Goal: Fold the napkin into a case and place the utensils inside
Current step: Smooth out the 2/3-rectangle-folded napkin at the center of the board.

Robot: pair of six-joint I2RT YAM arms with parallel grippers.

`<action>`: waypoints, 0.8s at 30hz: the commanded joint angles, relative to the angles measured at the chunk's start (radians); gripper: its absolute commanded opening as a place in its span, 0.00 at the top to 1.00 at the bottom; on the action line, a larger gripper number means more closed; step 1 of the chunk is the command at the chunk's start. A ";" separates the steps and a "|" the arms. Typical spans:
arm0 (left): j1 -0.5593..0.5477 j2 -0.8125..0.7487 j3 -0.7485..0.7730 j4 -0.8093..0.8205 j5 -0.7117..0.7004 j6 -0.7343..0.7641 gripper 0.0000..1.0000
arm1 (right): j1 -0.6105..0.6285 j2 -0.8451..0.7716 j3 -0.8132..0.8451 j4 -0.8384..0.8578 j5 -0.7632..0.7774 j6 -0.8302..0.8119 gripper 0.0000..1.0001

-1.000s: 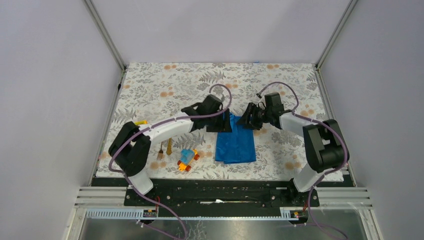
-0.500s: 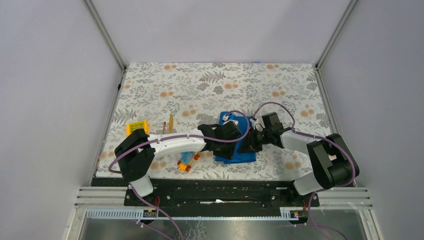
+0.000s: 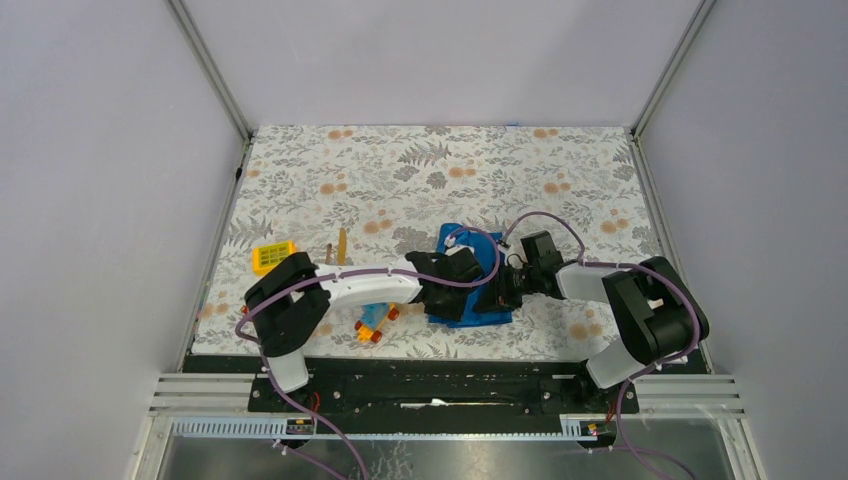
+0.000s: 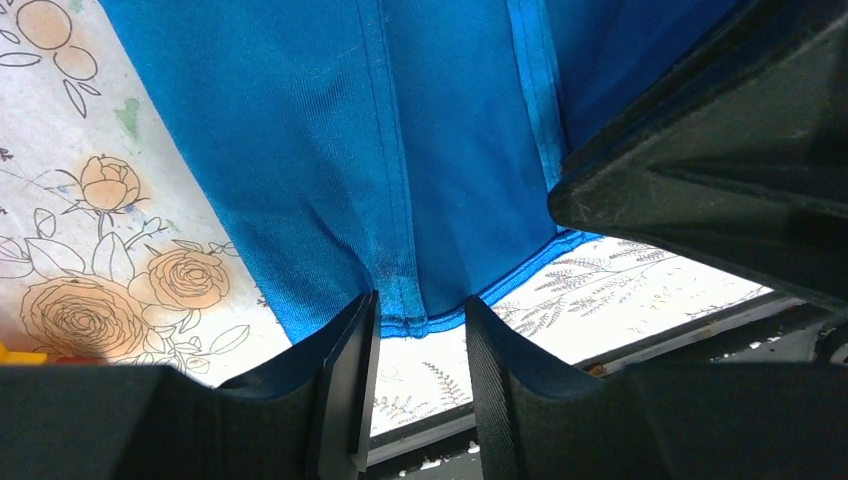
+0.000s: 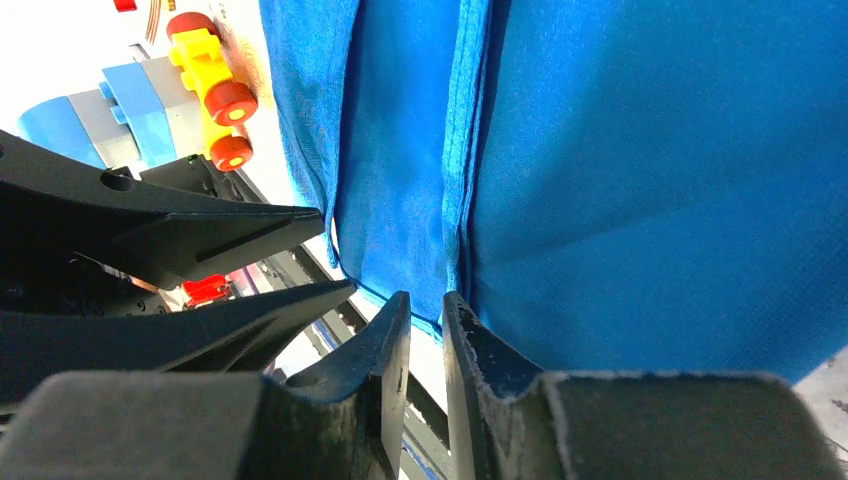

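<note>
The napkin (image 3: 484, 248) lies on the flowered desk (image 3: 400, 170) a little right of centre and toward the near edge. It is folded into a compact bright blue rectangle, with hemmed layers stacked on one another. Both arms reach in over it and cover much of it from above. The left tool (image 4: 420, 335) sits at the near hem. Its fingers stand parted, with the hem and a lengthwise seam lying across the gap between their tips and the desk showing just below. The right tool (image 5: 426, 320) meets the same near edge from the other side, close against the left one. Its fingers are drawn to a thin slit with a folded edge of cloth running down to their tips, but I cannot tell whether they pinch it. The utensils (image 3: 340, 243) lie well left of the napkin, two slim golden-orange pieces poking out from behind the left arm. They are just beside a yellow block (image 3: 273, 257). A small blue-and-orange toy car (image 3: 375, 322) rests near the napkin's left side, under that arm.
</note>
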 commanded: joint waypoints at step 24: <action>0.001 -0.044 0.002 -0.016 -0.032 -0.011 0.92 | 0.014 0.081 -0.021 0.075 -0.019 -0.016 0.82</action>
